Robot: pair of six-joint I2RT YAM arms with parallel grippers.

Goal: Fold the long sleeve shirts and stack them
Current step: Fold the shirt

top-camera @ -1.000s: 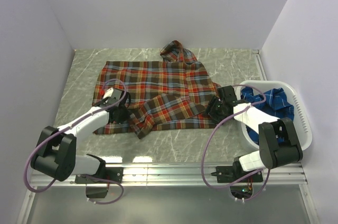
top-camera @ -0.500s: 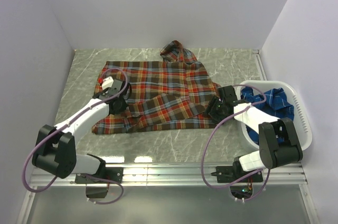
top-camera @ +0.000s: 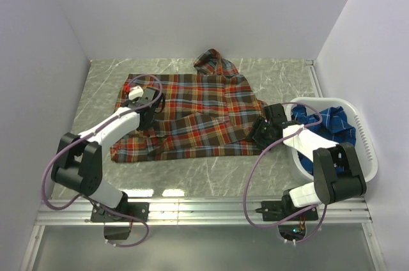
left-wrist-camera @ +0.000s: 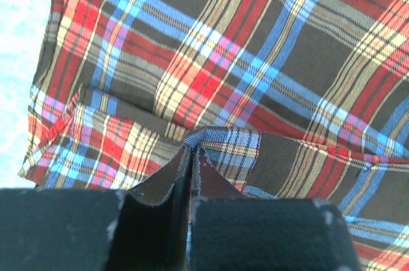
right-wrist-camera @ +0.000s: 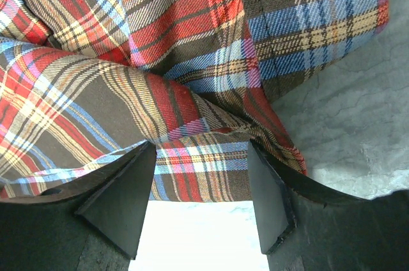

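Note:
The red-orange plaid long sleeve shirt lies spread across the middle of the table, its collar end toward the right. My left gripper hovers over the shirt's left part, shut on a pinched fold of that fabric; the jaws meet with cloth between them. My right gripper rests at the shirt's right edge, open, with the fabric lying between its fingertips. The blue plaid shirt sits crumpled in the basket.
A white plastic basket stands at the right, close behind my right arm. White walls close in the table on the left, back and right. Bare marbled tabletop shows in front of the shirt.
My left gripper has moved back and slightly left over the shirt, drawing the pinched fabric with it; the front-left flap now lies flatter. The right arm has not moved.

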